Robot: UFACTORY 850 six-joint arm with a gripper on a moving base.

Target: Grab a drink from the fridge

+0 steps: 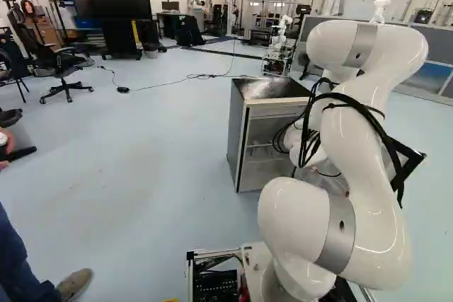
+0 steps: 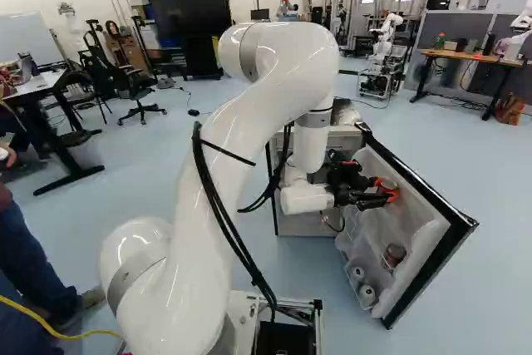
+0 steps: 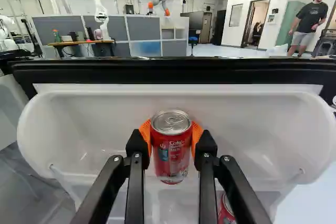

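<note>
In the right base view my gripper (image 2: 381, 194) reaches into the upper shelf of the opened fridge door (image 2: 432, 226). Seen from the wrist, the gripper (image 3: 171, 141) is shut on a red drink can (image 3: 172, 153), its orange pads (image 3: 145, 133) pressing from two sides. The can stands upright inside the white door bin (image 3: 252, 114). Below it, beside one finger, part of another red can (image 3: 226, 212) shows. The fridge body (image 1: 269, 143) is partly hidden by my arm in the left base view.
Lower in the door are a reddish can (image 2: 395, 253) and white-topped items (image 2: 366, 294). The door's dark outer edge (image 3: 173, 72) runs just beyond the held can. Another robot (image 2: 384, 47) stands farther back. A person's leg and shoe (image 1: 74, 284) are close at the left.
</note>
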